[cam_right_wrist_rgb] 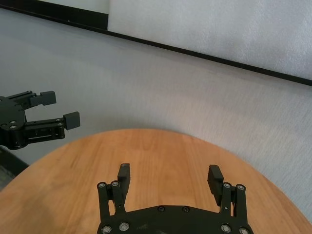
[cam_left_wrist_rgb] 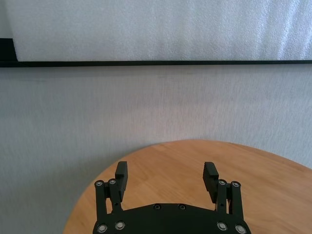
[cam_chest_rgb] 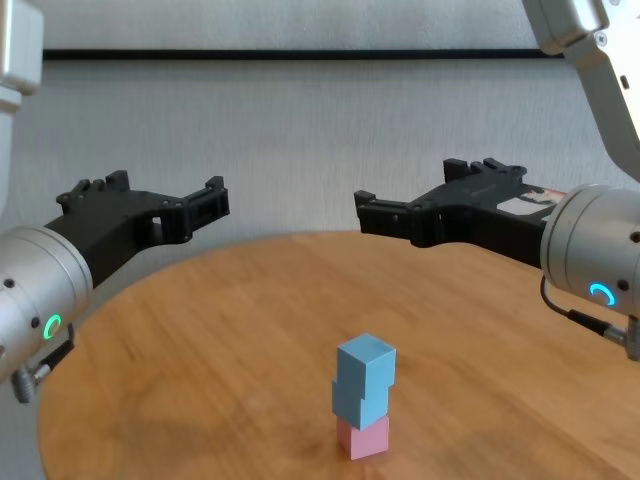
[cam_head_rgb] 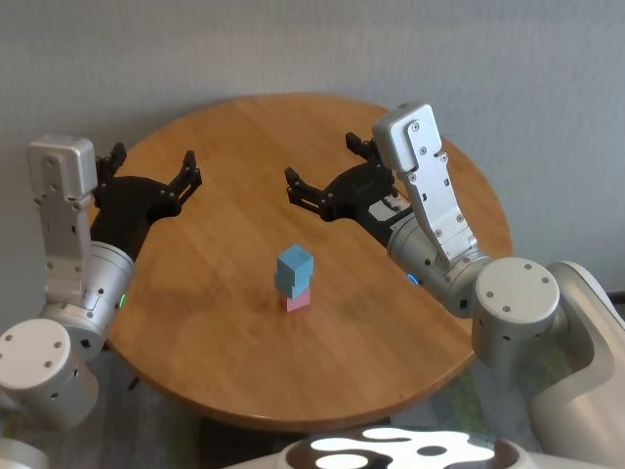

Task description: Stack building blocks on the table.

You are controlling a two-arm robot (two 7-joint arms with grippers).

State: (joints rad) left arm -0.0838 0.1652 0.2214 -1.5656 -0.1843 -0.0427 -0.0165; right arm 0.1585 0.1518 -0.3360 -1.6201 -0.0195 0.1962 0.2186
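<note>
Round table [cam_head_rgb: 244, 322] filling mid-frame in the head view. Left gripper [cam_head_rgb: 156, 168] at upper left, jaws spread, holding nothing. Right gripper [cam_head_rgb: 327, 171] upper centre, likewise spread and empty. Well apart from both, near frame centre: pink block [cam_head_rgb: 299, 300] at the bottom, two blue blocks [cam_head_rgb: 293, 269] on top, each twisted a little off the one below. Likely risk: a bump or table jolt toppling that skewed stack.

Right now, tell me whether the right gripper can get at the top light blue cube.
Probably yes: the right gripper hangs open above the round wooden table, nothing between it and the top light blue cube.
</note>
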